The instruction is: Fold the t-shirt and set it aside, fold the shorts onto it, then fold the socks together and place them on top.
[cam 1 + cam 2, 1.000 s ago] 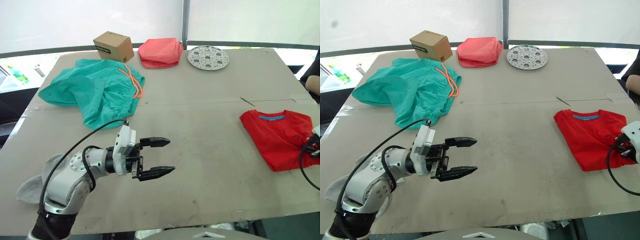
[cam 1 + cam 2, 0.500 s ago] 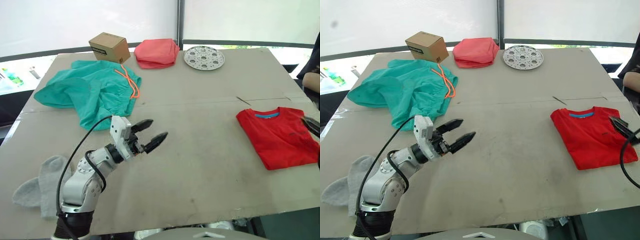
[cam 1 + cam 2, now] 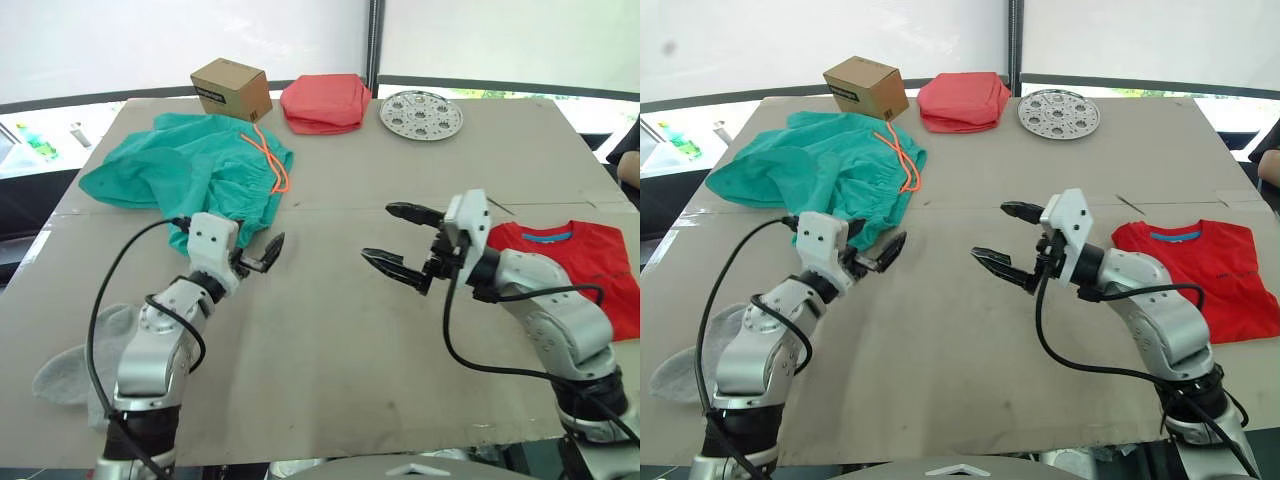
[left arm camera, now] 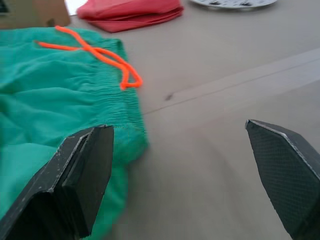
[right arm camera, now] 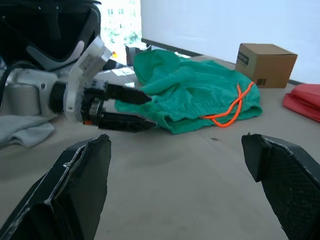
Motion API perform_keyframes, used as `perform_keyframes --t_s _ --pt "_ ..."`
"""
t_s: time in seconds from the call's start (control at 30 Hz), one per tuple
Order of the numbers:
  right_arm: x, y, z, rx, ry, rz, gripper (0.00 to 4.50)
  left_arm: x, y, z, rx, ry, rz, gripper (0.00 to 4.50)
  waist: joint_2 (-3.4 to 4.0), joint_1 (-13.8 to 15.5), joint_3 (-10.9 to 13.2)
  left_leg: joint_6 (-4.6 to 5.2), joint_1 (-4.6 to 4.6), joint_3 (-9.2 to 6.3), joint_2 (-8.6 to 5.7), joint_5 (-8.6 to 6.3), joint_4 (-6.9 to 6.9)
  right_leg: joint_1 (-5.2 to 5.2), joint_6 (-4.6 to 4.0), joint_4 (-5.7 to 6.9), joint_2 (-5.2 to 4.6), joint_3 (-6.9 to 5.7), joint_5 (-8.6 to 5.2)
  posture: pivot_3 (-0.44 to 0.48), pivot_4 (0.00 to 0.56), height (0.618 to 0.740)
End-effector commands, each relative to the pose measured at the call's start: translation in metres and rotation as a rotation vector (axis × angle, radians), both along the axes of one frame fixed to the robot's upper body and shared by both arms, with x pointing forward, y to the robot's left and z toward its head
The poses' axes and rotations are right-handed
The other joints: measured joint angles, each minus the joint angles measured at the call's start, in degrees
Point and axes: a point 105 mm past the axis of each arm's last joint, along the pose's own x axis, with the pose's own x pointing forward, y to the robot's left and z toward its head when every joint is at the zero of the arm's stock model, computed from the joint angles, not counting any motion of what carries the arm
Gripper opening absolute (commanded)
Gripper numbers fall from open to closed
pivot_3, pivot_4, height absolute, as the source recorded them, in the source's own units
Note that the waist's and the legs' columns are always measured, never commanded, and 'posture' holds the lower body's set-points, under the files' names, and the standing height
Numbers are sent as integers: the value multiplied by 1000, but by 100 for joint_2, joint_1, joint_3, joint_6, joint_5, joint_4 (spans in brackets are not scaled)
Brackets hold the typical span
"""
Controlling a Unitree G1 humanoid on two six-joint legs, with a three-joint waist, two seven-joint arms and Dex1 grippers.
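Since a second ago the right pincer (image 3: 398, 246) has left the edge of the t-shirt (image 3: 580, 270) and swung in over the bare middle of the tabletop (image 3: 330, 370), while the left pincer (image 3: 268, 252) has gone from low over the near tabletop up to the near hem of the shorts (image 3: 190, 180). Both pincers have their fingers apart and hold nothing; the left wrist view shows one finger over the teal cloth and the other over bare board.

The t-shirt lies folded flat on the right side of the tabletop, well apart from the rest, which suggests the first step is done and that spot is meant as the stacking place. The shorts sit spread and rumpled on the far left, their orange drawstring (image 3: 268, 165) trailing over the waistband. The socks (image 3: 75, 365) lie near the front left edge, partly behind the left arm. Beyond the shorts stand a cardboard box (image 3: 231, 89), a folded salmon-pink cloth (image 3: 323, 103) and a perforated metal disc (image 3: 421, 114), none of them part of the job.

With both arms turned toward the shorts, the likely next step is for the left pincer alone to take hold of them and draw them to the middle, so they can be flattened and folded before going onto the t-shirt.
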Motion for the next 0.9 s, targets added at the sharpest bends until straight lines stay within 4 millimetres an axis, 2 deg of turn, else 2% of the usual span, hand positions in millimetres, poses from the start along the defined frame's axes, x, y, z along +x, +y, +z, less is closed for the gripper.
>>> perform_keyframes --t_s 0.03,0.23,0.3,0.33,0.43,0.53,0.57,0.6,0.63,0.7,0.83,0.9 --pt "-2 3 5 -14 -63 23 4408 10 11 6 75 -10 38 4500 0 -7 0 0 0 0 -4 0 0 1 1 1 -2 1 0 0 150 740" --pt "2 -8 -9 -164 -127 -9 4408 38 32 -20 211 110 61 4500 0 -28 0 -22 1 -7 -2 13 -5 0 1 5 9 -9 0 0 150 740" --pt "2 -12 -10 -171 -126 -35 4500 45 34 -27 241 132 38 3325 0 -47 0 -21 1 -7 -1 12 -5 0 2 6 10 -10 0 0 150 740" --pt "2 -14 -10 -170 -124 -53 4500 48 34 -28 244 135 23 3205 0 -63 0 -21 1 -7 -1 12 -5 0 2 6 10 -10 0 0 150 740" --pt "2 -19 -14 -185 -126 -92 4500 52 22 -28 231 131 -75 1858 -4 -69 -2 -20 -1 -7 -1 12 -3 0 2 6 4 -12 1 0 150 740" --pt "2 -24 -17 -206 -120 -125 4500 46 -12 -22 130 131 -271 429 -4 -79 -2 -23 -1 -2 -1 14 -2 -1 3 6 -21 -6 2 0 150 740" --pt "1 -27 -18 -231 -131 -137 4500 36 -35 -21 95 145 -400 257 -4 -77 -2 -23 -1 -1 -2 14 -3 -1 5 6 -29 -10 3 0 150 740" --pt "1 -30 -19 -250 -140 -144 4500 28 -51 -20 74 157 -489 28 -4 -67 -2 -24 -4 -2 -2 14 -2 -1 5 5 -31 -12 4 0 150 740" --pt "1 -36 -21 -308 -165 -147 4500 16 -78 -20 48 178 -628 28 -4 -63 -2 -25 -8 -5 -4 15 -1 -1 5 4 -34 -16 4 0 150 740" --pt "0 -46 -24 -385 -187 -153 4500 0 -117 -19 15 204 -808 28 -1 -44 -1 -25 -12 -5 -11 15 1 -1 4 2 -40 -17 2 0 150 740" --pt "-7 -61 -28 -503 -199 -125 4500 -15 -173 -21 -35 246 -1030 28 -3 -26 -2 -19 -22 -7 -22 14 11 0 16 -2 -17 -18 7 0 150 740" --pt "-10 -70 -33 -569 -196 -112 4500 -17 -191 -22 -36 259 -1080 28 -3 -34 -2 4 -26 -11 -19 1 15 0 24 -4 -1 -14 8 0 150 740"
